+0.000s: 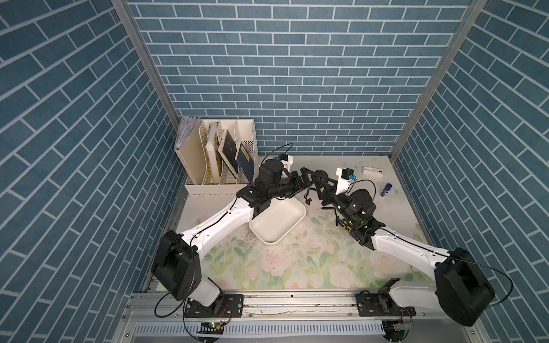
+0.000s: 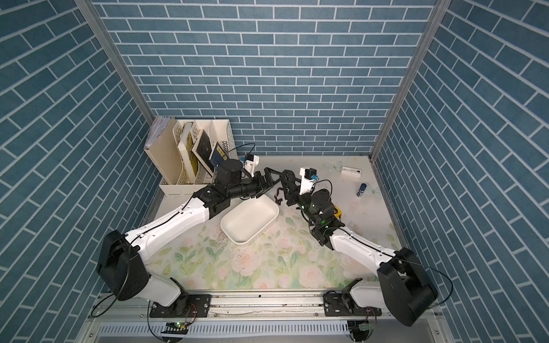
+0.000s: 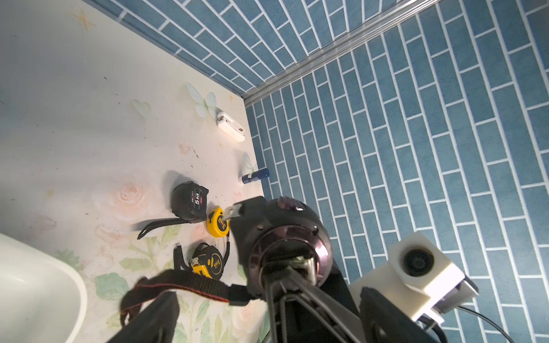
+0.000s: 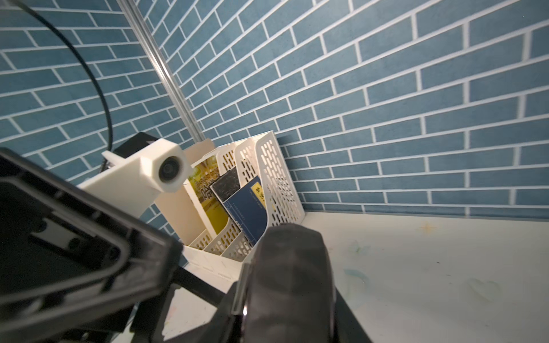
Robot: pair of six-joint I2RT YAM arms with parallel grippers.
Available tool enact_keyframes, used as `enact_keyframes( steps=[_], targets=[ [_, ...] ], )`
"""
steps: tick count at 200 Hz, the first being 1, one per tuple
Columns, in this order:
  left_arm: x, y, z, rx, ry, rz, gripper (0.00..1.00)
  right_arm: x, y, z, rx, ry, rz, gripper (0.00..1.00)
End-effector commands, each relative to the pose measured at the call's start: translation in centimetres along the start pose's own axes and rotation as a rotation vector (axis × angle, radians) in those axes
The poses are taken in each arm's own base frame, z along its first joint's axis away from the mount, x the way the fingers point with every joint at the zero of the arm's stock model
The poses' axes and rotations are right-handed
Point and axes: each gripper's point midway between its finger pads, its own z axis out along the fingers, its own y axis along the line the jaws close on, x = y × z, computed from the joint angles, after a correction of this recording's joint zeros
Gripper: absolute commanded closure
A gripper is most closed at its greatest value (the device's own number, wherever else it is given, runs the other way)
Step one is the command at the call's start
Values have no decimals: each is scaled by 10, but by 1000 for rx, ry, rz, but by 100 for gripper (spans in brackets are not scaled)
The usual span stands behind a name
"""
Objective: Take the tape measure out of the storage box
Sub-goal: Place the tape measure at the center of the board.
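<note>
Behind and to the left of the left gripper [image 1: 307, 177], against the back wall, stands the cream slotted file holder [image 1: 219, 154] with books upright in its slots.

Left gripper: raised off the table, tips meeting those of the right gripper [image 1: 318, 179]. Its jaws are spread wide. In the right wrist view one of its fingers [image 4: 74, 237] stands apart from the tape measure [image 4: 291, 267], with a gap between them. It has hold of nothing.

Below the left gripper's wrist, on the floral table [image 1: 297, 267], sits the storage box [image 1: 279, 225]. It is white and low-walled, and its bare floor shows in both top views.

Tape measure: a round black case, out of the box and off the table, at the tips of both grippers. The left wrist view shows it close up [image 3: 285, 234].

Its strap [image 1: 307, 198] hangs loose just below the right gripper, over the table by the box's far right corner.

Right gripper: jaws closed onto the black case, carrying it.

Under the right arm, back from its gripper, three other tape measures lie close together on the table:
- a black one [image 3: 190, 202]
- a small yellow one [image 3: 218, 222]
- a black-and-yellow one [image 3: 208, 262]

Right of the right gripper, near the right wall, lie a blue tube [image 1: 385, 189] and, further back, a small white device [image 1: 372, 171].
</note>
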Motion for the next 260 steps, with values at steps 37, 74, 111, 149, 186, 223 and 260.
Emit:
enact_keyframes(
  steps=[37, 74, 111, 149, 186, 223, 260],
  targets=[
    [-62, 50, -48, -359, -144, 164, 0, 56, -91, -48, 526, 385, -209, 92],
    [-79, 66, -58, -453, -186, 179, 0, 109, -134, -80, 819, 622, -285, 93],
    [-75, 75, -55, -470, -173, 166, 0, 132, -146, -78, 961, 725, -399, 93],
    [-70, 79, -57, -464, -175, 146, 0, 145, -150, -65, 988, 776, -450, 93],
    [-66, 83, -57, -467, -169, 137, 0, 178, -150, -64, 948, 888, -478, 93],
    [-67, 81, -59, -464, -177, 134, 0, 211, -148, -65, 905, 973, -471, 93],
    [-67, 84, -60, -480, -177, 135, 0, 223, -145, -63, 878, 1002, -462, 91]
  ],
)
